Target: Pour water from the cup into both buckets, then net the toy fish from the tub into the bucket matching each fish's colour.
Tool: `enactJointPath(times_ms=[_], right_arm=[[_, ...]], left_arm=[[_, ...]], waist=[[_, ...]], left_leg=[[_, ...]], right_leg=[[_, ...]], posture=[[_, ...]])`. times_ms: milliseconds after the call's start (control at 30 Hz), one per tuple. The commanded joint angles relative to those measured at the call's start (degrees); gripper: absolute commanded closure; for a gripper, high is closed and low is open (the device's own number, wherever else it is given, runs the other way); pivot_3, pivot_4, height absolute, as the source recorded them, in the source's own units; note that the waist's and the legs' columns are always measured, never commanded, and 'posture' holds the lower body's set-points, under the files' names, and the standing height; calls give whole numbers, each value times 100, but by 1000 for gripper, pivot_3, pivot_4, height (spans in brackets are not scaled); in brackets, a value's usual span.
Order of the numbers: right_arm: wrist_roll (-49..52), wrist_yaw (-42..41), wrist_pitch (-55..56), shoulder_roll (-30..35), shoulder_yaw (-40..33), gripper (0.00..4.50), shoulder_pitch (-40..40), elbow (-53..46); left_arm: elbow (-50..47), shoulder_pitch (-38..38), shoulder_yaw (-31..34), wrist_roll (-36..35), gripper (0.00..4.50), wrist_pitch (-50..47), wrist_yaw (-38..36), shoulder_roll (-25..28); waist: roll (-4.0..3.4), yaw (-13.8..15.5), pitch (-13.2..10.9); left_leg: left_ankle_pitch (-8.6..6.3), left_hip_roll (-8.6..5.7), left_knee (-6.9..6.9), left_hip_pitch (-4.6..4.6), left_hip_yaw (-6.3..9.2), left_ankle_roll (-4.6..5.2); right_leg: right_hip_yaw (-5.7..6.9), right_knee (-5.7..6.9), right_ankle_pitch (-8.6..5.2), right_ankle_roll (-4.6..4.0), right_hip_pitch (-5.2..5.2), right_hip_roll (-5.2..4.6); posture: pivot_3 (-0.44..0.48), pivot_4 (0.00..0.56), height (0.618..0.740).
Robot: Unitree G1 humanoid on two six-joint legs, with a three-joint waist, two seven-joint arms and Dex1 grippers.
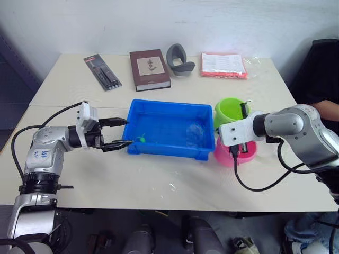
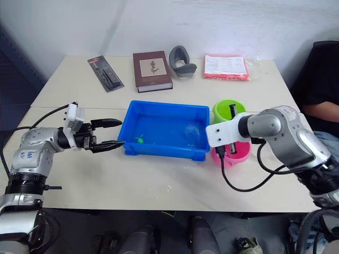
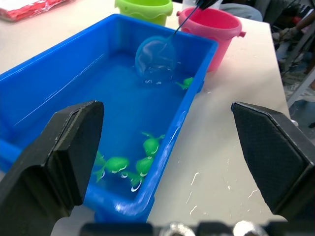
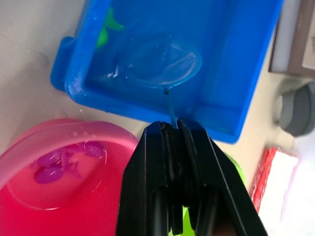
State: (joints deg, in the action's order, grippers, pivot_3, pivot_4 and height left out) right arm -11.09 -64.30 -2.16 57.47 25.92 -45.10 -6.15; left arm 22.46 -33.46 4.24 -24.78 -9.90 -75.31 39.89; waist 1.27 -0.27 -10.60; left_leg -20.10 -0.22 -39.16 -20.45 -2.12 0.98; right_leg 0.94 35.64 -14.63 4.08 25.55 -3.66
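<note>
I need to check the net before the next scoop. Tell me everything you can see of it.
The net is a small round hoop with a light blue rim, see-through mesh and a thin stick. The right gripper is shut on the stick. The hoop is dipped inside the tub, with no fish visibly in it.

A brown book (image 1: 150,69) lies at the table's (image 1: 159,182) far edge, between a black packaged tool (image 1: 102,72) and a grey holder (image 1: 179,59); a red-edged packet (image 1: 223,65) sits further right.

Left jaws apart, right jaws clamped
</note>
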Motion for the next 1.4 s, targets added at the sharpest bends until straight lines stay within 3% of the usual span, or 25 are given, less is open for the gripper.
enactJointPath(times_ms=[33, 433, 767, 1033, 1400], right_arm=[[-166, -538, 451, -42, 53, 4500, -310, 94], [-590, -1332, 1029, -548, 116, 4500, -773, 792], [92, -1977, -327, -745, -319, 4500, -704, 592], [659, -1805, -1572, -856, -850, 4500, -629, 549], [1328, -1061, -2646, -862, -1630, 4500, 141, 293]], left_arm=[[-272, -125, -61, 60, 30, 72, -71, -18], [-658, -33, -43, -27, 30, -103, 176, -322], [-891, 112, 15, -82, 30, -236, 329, -391], [-848, 96, 32, -78, 30, -227, 377, -398], [-826, 92, 28, -70, 30, -212, 425, -420]], waist=[[0, 3, 0], [-1, 4, 0], [-1, 4, 0], [-1, 6, 0], [-1, 9, 0]], left_leg=[[0, 0, 0, 0, 1, 0], [1, 1, -1, 0, 1, -6], [2, 2, -2, 1, 4, -9], [1, 2, -2, 0, 5, -10], [1, 1, -2, -1, 6, -11]], right_leg=[[0, 0, 0, 0, 0, 0], [-2, 1, 0, 0, 0, -1], [-4, 4, 0, 0, 0, -4], [-3, 3, 0, 0, 0, -6], [-4, 2, 0, 0, 0, -10]], posture=[[0, 150, 740], [0, 150, 740], [0, 150, 740], [0, 150, 740], [0, 150, 740]])
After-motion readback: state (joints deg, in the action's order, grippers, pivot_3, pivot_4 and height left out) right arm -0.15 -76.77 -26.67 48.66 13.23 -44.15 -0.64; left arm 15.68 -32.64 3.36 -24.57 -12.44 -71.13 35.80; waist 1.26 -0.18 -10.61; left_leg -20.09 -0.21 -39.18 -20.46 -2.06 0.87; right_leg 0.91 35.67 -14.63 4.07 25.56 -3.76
